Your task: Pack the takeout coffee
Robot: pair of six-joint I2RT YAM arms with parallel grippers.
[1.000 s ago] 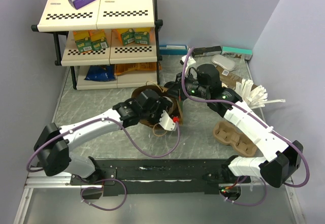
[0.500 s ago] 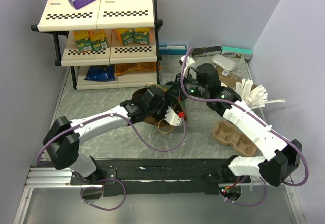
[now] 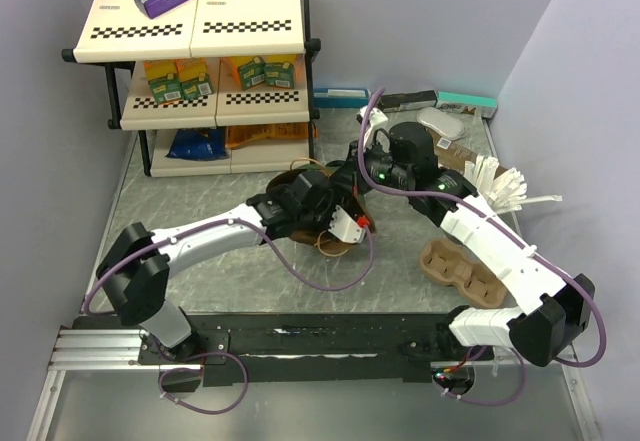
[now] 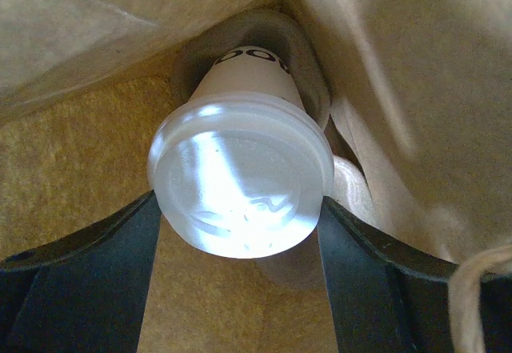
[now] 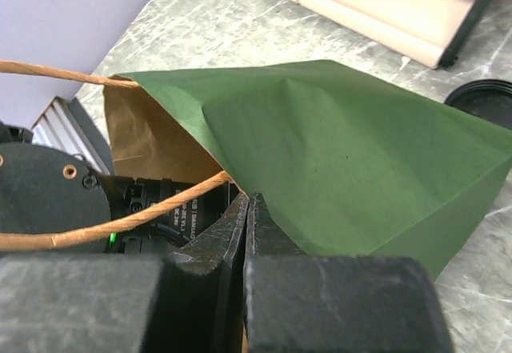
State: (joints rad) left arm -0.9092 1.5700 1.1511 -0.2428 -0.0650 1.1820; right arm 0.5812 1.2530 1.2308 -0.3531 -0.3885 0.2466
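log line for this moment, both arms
left fingers: holding lidded cup inside paper bag | right fingers: shut on paper bag edge, holding it open | phase: placing cup

Top cam looked down from behind the arm bases, whole counter [image 3: 200, 211] in frame. Left wrist cam sat inside the bag [image 4: 72, 177], close on a cup [image 4: 240, 185]; right wrist cam was close outside it. Bag was shared.

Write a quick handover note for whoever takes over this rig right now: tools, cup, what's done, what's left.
Left tool: deep inside the paper bag, holding the lidded coffee cup.
Right tool: shut, pinching the bag's edge to hold it open.
Done: cup is in the bag.
To do: release the cup, pull the left arm out, let go of the bag. Pulp tray sits outside the bag.
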